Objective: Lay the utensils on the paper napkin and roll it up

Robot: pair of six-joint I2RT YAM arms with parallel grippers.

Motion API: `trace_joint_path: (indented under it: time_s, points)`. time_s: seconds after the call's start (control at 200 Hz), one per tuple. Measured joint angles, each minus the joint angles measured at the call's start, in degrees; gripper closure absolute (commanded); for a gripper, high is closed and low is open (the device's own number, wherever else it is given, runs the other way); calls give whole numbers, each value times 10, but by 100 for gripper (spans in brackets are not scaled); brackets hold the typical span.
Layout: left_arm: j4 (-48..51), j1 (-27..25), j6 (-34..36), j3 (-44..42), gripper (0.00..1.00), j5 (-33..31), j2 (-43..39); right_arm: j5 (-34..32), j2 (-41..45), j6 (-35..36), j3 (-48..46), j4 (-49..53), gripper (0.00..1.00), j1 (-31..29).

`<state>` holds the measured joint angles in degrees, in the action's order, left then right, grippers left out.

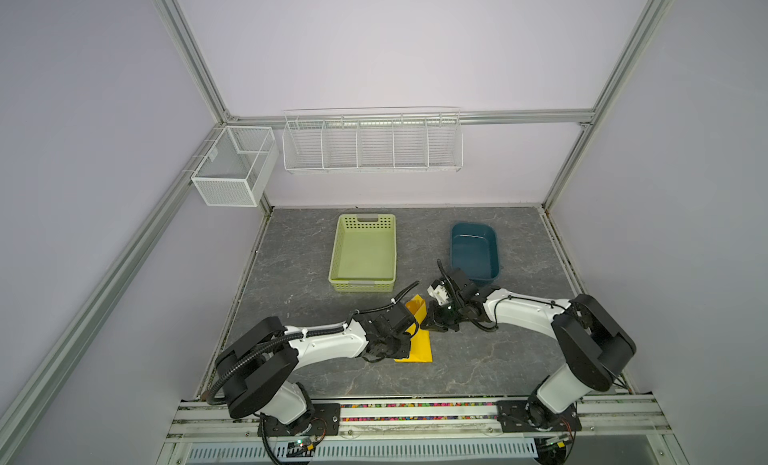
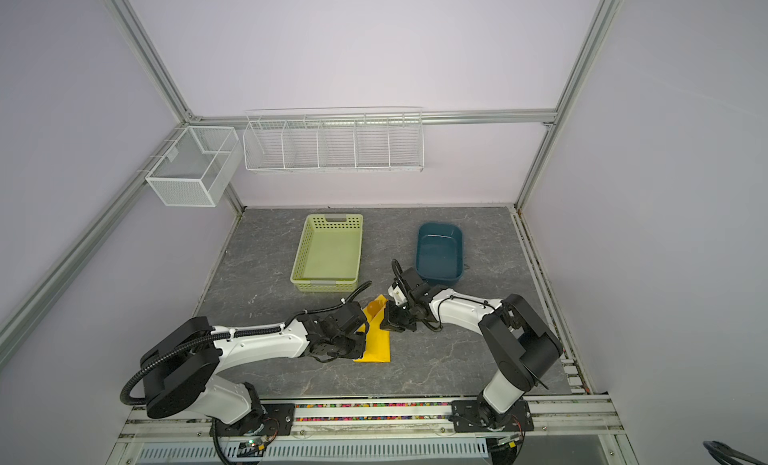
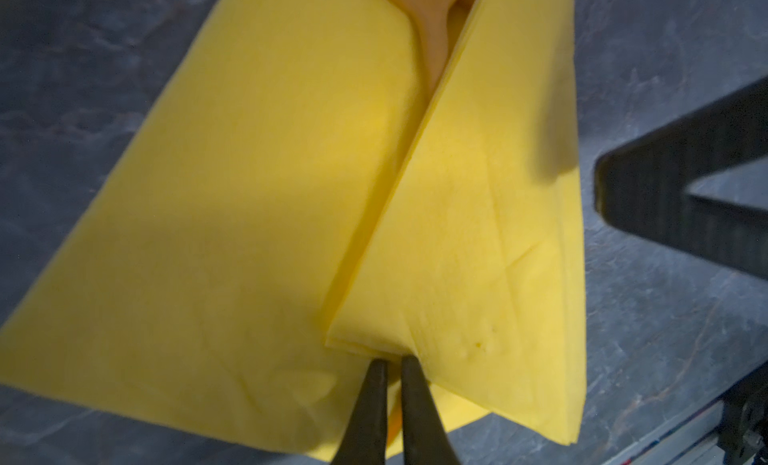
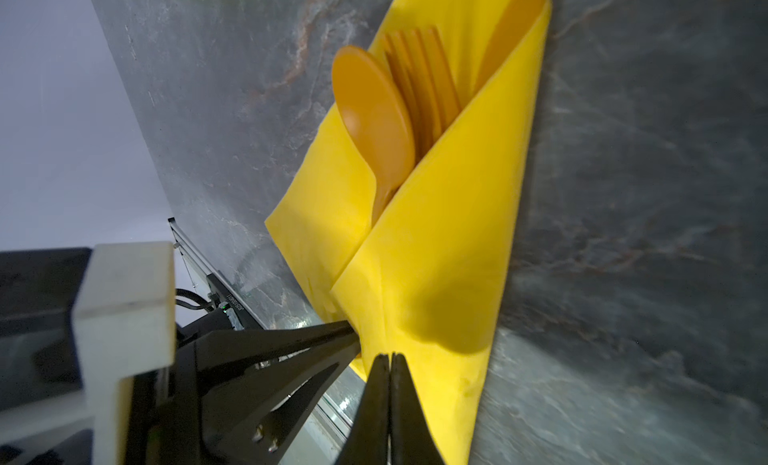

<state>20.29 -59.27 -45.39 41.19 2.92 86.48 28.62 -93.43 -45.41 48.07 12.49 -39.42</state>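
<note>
On the table [image 1: 478, 359], front middle, the napkin [image 1: 419, 350] lies folded over the utensils [image 4: 376, 122], its long axis running front to back between the arms. The left gripper [image 3: 391, 361] nips the flap's corner. The right gripper [image 4: 390, 357], closed, touches the opposite fold; whether it holds paper is unclear.

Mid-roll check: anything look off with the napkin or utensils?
The paper napkin wraps lopsided: a cone, not an even roll. The spoon and fork heads lie uncovered at its narrow end.

Tabletop [image 1: 291, 276]: napkin [image 1: 420, 351], basket [image 1: 361, 287], perhaps plastic tub [image 1: 457, 236]
</note>
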Motion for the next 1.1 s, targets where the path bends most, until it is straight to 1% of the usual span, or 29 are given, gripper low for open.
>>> trace_joint_path:
  time_s: [0.18, 0.46, 0.6, 0.83, 1.1]
  points:
    - [0, 0, 0, 0, 90, -1, 0, 26, 0, 0, -17, -10, 93, -22]
    - [7, 0, 0, 3, 89, -1, 0, 28, -10, -5, -56, -23, 94, -38]
    - [22, 0, 0, 11, 88, 0, -4, 36, -20, -9, -58, -42, 94, -42]
    - [17, 0, -3, 23, 88, 17, -14, 37, -22, -11, -58, -52, 93, -46]
    - [32, 0, -6, 23, 87, 5, -14, 36, -22, -11, -57, -50, 92, -46]
